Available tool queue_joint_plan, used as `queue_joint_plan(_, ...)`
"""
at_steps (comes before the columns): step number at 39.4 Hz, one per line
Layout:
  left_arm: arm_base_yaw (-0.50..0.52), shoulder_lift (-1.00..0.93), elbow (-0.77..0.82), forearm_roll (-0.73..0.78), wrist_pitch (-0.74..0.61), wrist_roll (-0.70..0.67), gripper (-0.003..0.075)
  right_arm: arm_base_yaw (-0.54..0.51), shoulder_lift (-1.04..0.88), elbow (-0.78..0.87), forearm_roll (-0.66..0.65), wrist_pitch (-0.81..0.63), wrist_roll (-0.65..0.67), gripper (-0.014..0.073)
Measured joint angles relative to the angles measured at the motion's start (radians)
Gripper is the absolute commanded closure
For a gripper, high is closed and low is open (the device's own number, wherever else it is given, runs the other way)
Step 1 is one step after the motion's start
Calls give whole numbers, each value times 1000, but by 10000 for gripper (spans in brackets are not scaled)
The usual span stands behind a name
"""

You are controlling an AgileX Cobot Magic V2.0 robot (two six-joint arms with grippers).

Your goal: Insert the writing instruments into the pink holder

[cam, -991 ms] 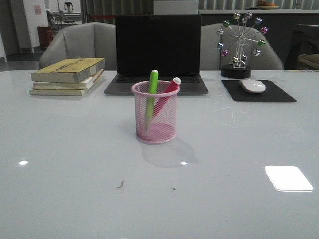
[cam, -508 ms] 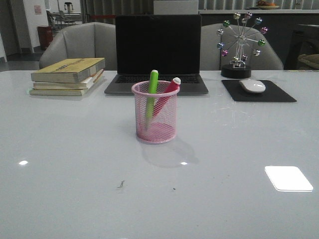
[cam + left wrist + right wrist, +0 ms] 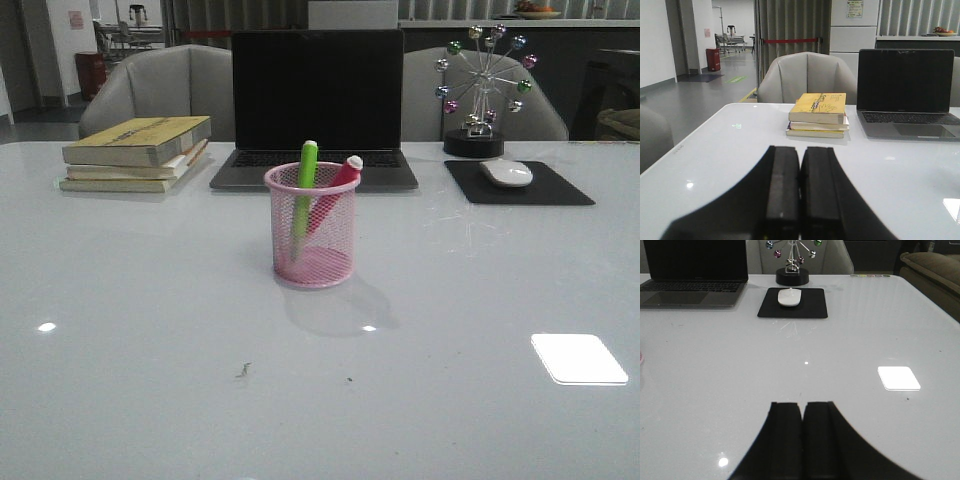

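The pink wire-mesh holder [image 3: 311, 230] stands upright in the middle of the white table. Inside it lean a bright green marker [image 3: 304, 185] and a pink-magenta marker [image 3: 335, 190], their capped tops poking above the rim. Neither arm shows in the front view. In the left wrist view my left gripper [image 3: 800, 150] is shut with nothing between its fingers, over bare table near the left side. In the right wrist view my right gripper [image 3: 803, 405] is likewise shut and empty, over bare table on the right.
Behind the holder is an open laptop [image 3: 316, 110]. A stack of books [image 3: 137, 152] lies at the back left. A white mouse [image 3: 507, 172] on a black pad [image 3: 520, 184] and a ball ornament [image 3: 481, 90] stand at the back right. Chairs stand beyond the table.
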State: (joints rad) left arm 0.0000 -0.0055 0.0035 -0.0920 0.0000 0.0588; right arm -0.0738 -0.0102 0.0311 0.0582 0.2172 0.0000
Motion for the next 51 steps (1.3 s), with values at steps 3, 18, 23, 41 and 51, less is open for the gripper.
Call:
queue_joint_plan(3, 0, 0, 0, 0, 5, 0, 621, 0, 0, 0, 0, 0, 0, 569)
queue_joint_plan(18, 0, 0, 0, 0, 55, 0, 621, 0, 0, 0, 1, 0, 0, 569)
queue_joint_plan(23, 0, 0, 0, 0, 63, 0, 621, 0, 0, 0, 1, 0, 0, 569)
queue_joint_plan(41, 0, 0, 0, 0, 69, 0, 621, 0, 0, 0, 1, 0, 0, 569)
queue_joint_plan(51, 0, 0, 0, 0, 69, 0, 621, 0, 0, 0, 1, 0, 0, 569)
